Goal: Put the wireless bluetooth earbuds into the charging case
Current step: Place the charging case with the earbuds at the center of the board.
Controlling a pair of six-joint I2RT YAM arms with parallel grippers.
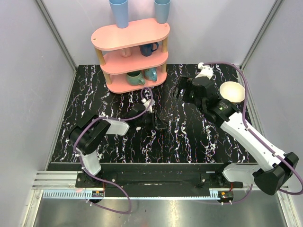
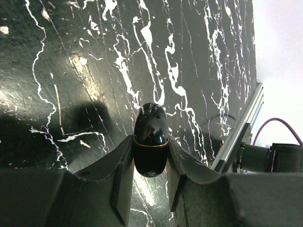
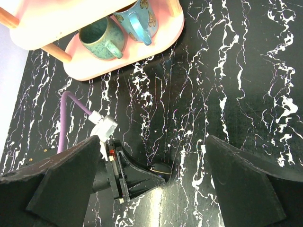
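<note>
Left end effector is clamped tight on the charging case, a glossy black oval. The fingers pinch its narrow sides near the wrist end. The case hangs low over the desk, about mid-desk, in front of the pink shelf. Its long axis runs straight out along the fingers, and a gold seam crosses that axis. The lid looks shut.

Right end effector is spread fully wide with nothing in it, hovering above the case on its far-right side.

Both wrist views show the seam and the pinch. The right wrist view looks down on the case and the mugs. In the top view the black case is lost against the black desk.

Earbuds: can't pick them out among the white veins in any view. My guess is the free right arm fetches them, and the lid needs opening first.
</note>
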